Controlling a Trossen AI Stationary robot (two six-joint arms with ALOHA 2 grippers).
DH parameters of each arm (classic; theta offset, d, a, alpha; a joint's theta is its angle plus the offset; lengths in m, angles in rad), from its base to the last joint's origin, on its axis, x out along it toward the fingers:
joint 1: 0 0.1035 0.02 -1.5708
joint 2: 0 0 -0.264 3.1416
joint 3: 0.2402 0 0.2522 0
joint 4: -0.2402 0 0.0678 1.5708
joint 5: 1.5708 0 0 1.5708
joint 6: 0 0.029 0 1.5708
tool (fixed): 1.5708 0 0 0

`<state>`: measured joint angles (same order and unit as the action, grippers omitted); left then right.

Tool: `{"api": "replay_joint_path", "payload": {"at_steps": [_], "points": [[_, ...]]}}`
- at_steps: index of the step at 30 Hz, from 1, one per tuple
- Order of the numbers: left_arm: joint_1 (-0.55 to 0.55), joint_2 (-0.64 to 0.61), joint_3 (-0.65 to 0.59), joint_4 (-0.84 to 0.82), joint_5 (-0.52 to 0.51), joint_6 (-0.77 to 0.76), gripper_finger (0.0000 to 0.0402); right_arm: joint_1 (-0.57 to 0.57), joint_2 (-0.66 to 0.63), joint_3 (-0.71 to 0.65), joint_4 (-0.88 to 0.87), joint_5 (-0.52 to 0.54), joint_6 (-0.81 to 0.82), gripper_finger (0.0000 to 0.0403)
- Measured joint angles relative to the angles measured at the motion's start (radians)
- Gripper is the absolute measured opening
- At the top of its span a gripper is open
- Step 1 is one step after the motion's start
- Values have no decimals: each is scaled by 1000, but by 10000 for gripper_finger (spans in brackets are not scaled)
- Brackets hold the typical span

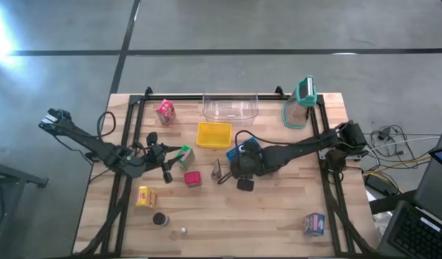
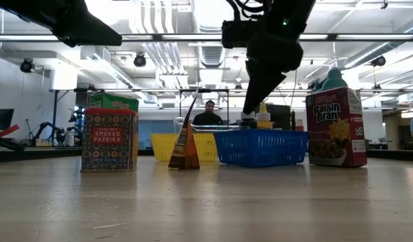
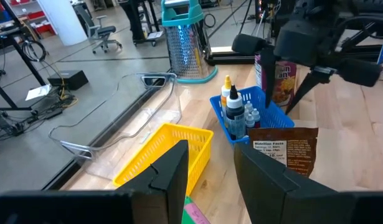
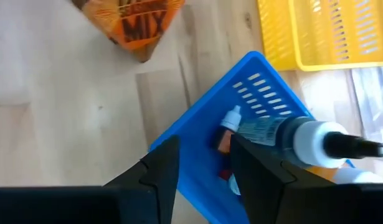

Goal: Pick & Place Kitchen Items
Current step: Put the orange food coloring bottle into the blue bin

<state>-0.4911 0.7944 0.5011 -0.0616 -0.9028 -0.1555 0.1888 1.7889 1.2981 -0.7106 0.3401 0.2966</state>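
Wood table (image 1: 278,216) fills the overhead shot, grey floor all around it. Biggest thing on it is the clear tray (image 1: 230,108) at 12 o'clock, with a teal-topped grater (image 1: 300,101) at about 1. Just below the tray sits the yellow basket (image 1: 214,134), and the blue basket (image 1: 239,152) is right beside that, near the centre, with small bottles (image 3: 236,112) standing in it.

Right gripper (image 4: 200,155) hangs over the blue basket, fingers parted, nothing between them; a white-capped bottle (image 4: 303,137) lies just past the tips. Left gripper (image 3: 210,158) is at 9 o'clock from centre, fingers apart with a gap, holding nothing as far as I can see, green carton (image 1: 185,155) right by it.

Other cartons are scattered: pink (image 1: 165,111) at 11, red (image 1: 192,178) just below centre, yellow (image 1: 146,196) at 8, purple (image 1: 314,224) at 5. A brown pouch (image 3: 284,152) stands by the blue basket. Dark disc (image 1: 160,219) and a tiny white ball (image 1: 183,231) sit at 7.
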Motion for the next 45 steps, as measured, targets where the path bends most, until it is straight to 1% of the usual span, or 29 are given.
{"api": "replay_joint_path", "payload": {"at_steps": [5, 8, 11, 17, 26, 33, 37, 41, 45], "points": [[0, 0, 0, 0, 0, 1, 136, -48, 0, -15, 1, -5, -1, 127], [0, 0, 0, 0, 0, 5, 136, -79, 0, -26, 26, -75, 22, 126], [0, 0, 0, 0, 0, 5, 136, -93, 1, -37, 43, -95, 51, 130], [0, 0, 0, 0, 0, 5, 136, -95, 1, -54, 54, -97, 66, 141], [-1, 0, 0, 0, 0, 5, 136, -102, 1, -133, 161, -97, 40, 125], [-1, 0, 0, 0, 0, 6, 136, -114, 2, -175, 196, -103, 44, 133], [0, 0, 0, 0, 0, 6, 136, -118, 2, -191, 218, -116, 48, 134], [0, 0, 0, 0, 0, 6, 136, -123, 2, -196, 235, -161, 66, 130], [0, 0, 0, 0, 0, 6, 136, -126, 2, -189, 227, -167, 67, 128]]}}
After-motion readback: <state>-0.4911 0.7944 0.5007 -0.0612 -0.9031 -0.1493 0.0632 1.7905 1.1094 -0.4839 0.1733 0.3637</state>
